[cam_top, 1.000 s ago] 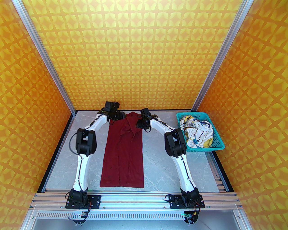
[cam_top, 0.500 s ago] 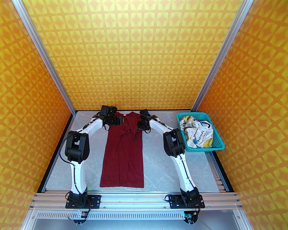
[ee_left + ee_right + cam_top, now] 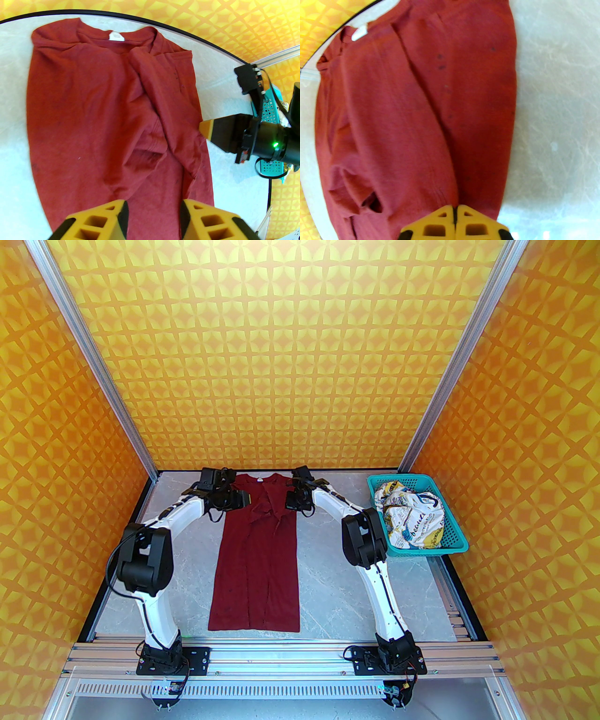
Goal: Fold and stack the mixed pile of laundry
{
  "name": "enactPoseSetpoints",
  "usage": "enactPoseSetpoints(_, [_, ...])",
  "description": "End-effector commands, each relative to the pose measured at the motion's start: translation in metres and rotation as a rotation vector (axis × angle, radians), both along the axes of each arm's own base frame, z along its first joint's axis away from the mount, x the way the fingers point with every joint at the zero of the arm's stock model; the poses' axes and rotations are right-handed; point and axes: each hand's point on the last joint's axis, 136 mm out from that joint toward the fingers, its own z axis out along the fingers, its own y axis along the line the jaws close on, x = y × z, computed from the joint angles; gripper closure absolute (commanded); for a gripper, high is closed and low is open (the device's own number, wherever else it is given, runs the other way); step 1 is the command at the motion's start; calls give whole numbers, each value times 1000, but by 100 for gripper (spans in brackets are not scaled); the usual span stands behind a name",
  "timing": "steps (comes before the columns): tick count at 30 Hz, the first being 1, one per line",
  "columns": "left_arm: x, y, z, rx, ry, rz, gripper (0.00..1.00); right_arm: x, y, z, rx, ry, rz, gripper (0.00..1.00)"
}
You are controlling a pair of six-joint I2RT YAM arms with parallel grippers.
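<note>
Dark red T-shirt point(image 3: 255, 558), lying long and narrow on the surface point(image 3: 337, 577) left of the teal basket point(image 3: 422, 549), looks limp and light, so pinch its collar-end corners: your right hand point(image 3: 454, 208) is clenched at its edge, your left hand point(image 3: 153, 211) parted and empty.

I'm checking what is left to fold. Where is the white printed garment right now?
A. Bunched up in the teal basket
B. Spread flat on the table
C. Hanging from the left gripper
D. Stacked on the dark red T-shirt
A: the white printed garment lies crumpled inside the teal basket at the far right of the table, apart from the dark red T-shirt laid out flat.
</note>
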Motion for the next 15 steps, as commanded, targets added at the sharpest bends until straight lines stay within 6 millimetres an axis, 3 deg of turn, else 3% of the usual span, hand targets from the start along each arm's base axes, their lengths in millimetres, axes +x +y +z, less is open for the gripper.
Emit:
enactPoseSetpoints(1, [-7, 9, 6, 1, -19, 22, 59, 2, 16, 40, 72, -56, 11, 100])
enactPoseSetpoints(7, [-26, 22, 4, 9, -3, 49, 59, -1, 40, 47, 136, -67, 28, 100])
enactPoseSetpoints(15, [-50, 43, -1, 16, 26, 85, 58, 6, 72, 38, 238, -85, 42, 100])
